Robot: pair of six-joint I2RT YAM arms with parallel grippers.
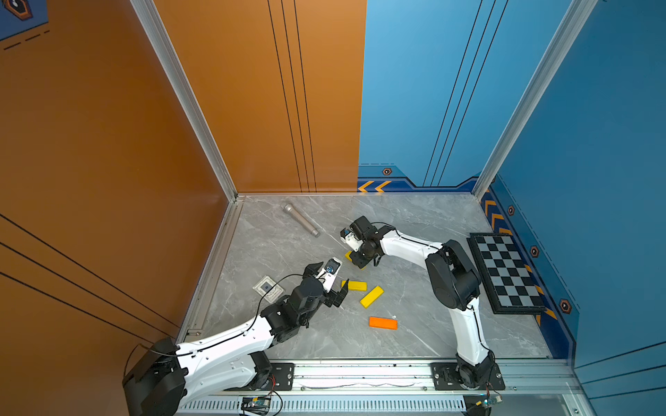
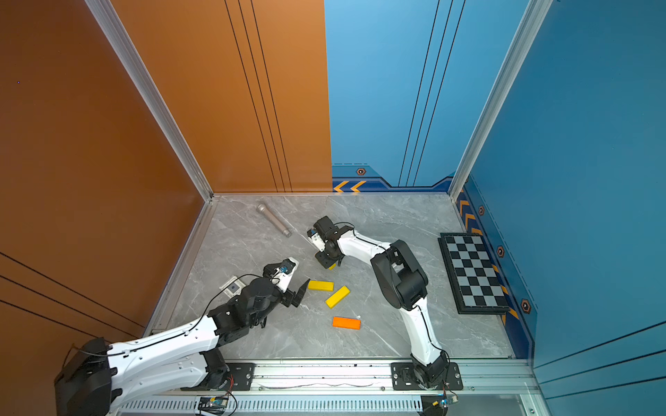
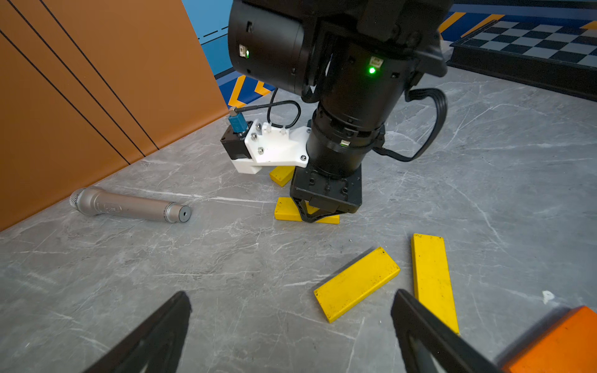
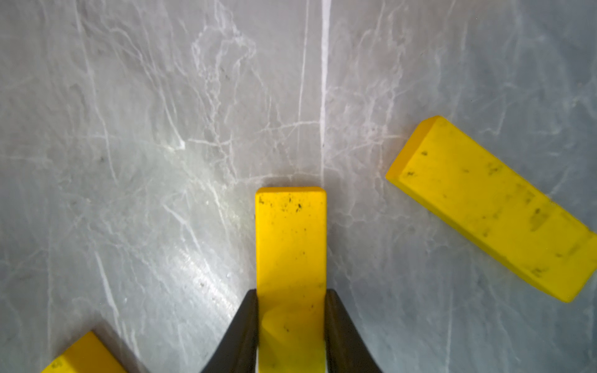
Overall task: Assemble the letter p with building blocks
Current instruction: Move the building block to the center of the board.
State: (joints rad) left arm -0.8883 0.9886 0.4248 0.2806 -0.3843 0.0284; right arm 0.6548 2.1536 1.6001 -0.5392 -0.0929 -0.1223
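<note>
Gripped yellow block (image 4: 290, 245), three loose yellow blocks (image 3: 356, 284), orange block (image 1: 383, 323), seemingly flat

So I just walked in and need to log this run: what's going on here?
The right gripper is shut on a yellow block low at the table. The left gripper is open and empty, beside two loose yellow blocks. The orange block lies apart from them. No P is formed yet; the blocks lie scattered.
</note>
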